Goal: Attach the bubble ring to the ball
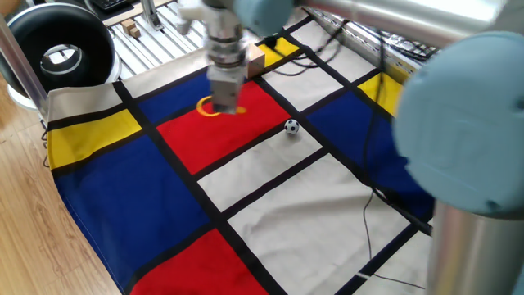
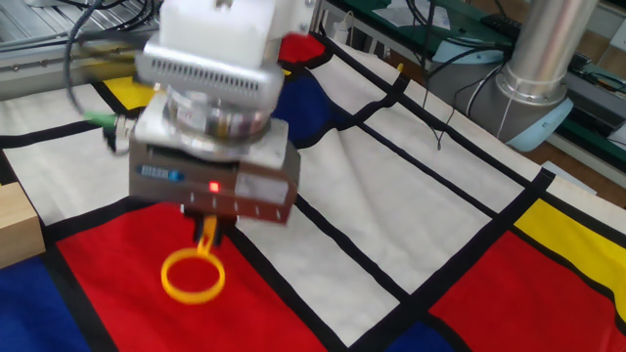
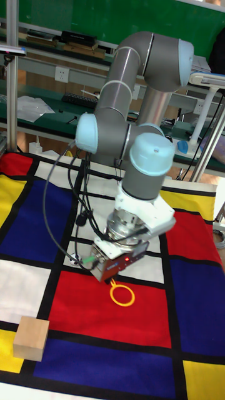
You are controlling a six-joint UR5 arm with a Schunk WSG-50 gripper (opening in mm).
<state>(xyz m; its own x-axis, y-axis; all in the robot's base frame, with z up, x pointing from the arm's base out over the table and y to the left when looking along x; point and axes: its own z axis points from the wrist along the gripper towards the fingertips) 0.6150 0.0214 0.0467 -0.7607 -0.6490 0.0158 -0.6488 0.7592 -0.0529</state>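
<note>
The other fixed view shows the gripper [image 2: 207, 227] hanging over a red panel of the checked cloth [image 2: 411, 205], its fingers closed on the short handle of the bubble ring [image 2: 193, 276], so that the yellow loop hangs below the gripper body and well above the red fabric. In the tall fixed view the ring [image 3: 122, 294] hangs out from under the gripper [image 3: 115, 281] over the same red panel, with the tan wooden cube [image 3: 32, 337] well apart at the lower left, on the border between a yellow and a blue panel. In one fixed view the arm is blurred, the gripper [image 1: 224, 105] stands upright over the red panel and the ring [image 1: 211, 106] shows as a yellow arc beside and behind it. The ball [image 1: 291, 126] rests on the cloth to the right, near the black stripe edging the red panel, apart from the ring. A cable [image 1: 372, 205] trails across the white and blue panels.
</note>
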